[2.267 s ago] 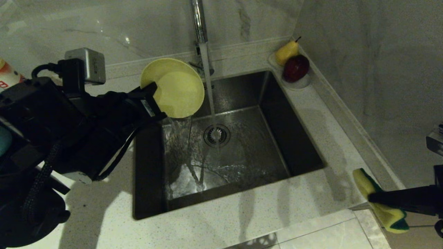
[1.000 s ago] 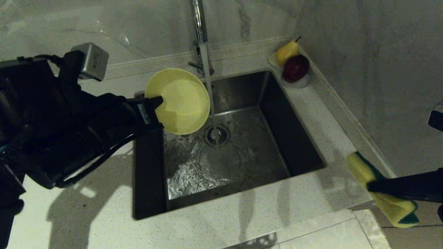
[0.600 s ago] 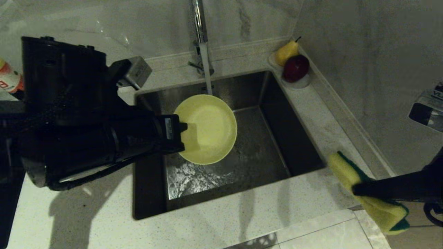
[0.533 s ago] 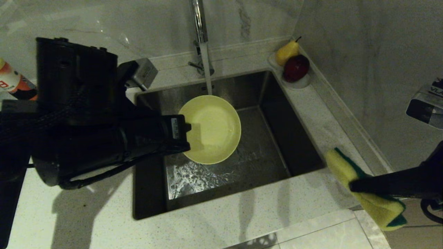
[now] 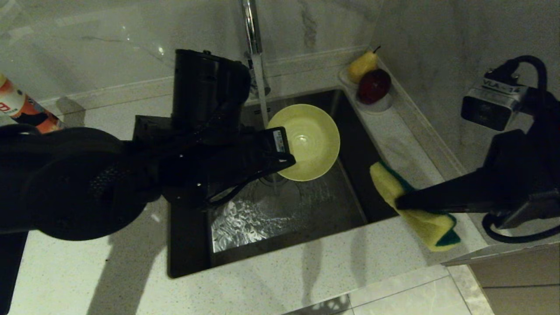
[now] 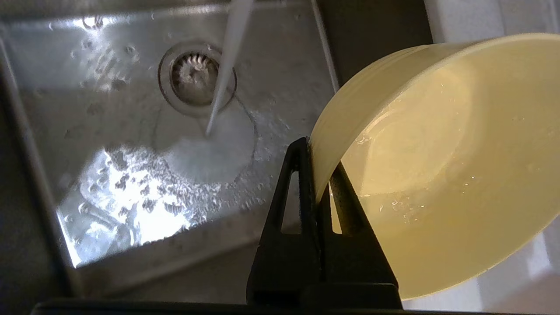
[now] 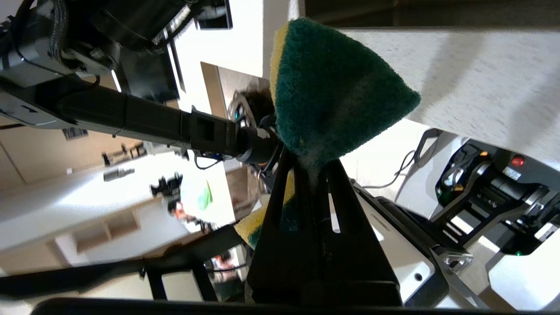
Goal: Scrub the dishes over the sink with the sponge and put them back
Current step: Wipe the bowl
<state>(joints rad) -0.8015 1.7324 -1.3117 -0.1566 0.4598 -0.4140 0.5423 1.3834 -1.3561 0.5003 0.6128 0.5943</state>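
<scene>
My left gripper (image 5: 289,158) (image 6: 317,175) is shut on the rim of the yellow bowl (image 5: 309,141) (image 6: 442,153). It holds the bowl tilted above the right half of the steel sink (image 5: 315,205) (image 6: 109,131), just right of the tap's running stream (image 5: 262,103). The bowl's inside is wet. My right gripper (image 5: 400,203) (image 7: 308,168) is shut on the bent sponge (image 5: 415,208) (image 7: 332,96), green face and yellow foam, over the sink's right front corner, a short way right of the bowl. The other dishes are out of view.
A chrome tap (image 5: 250,26) stands behind the sink. A small white dish with a pear (image 5: 362,65) and a dark red apple (image 5: 374,85) sits at the back right corner. An orange bottle (image 5: 17,109) stands at far left. The wall runs along the right.
The left arm has swung the yellow bowl rightward and farther back over the sink, past the water stream. The right arm has brought the sponge left and inward to the sink's corner.
</scene>
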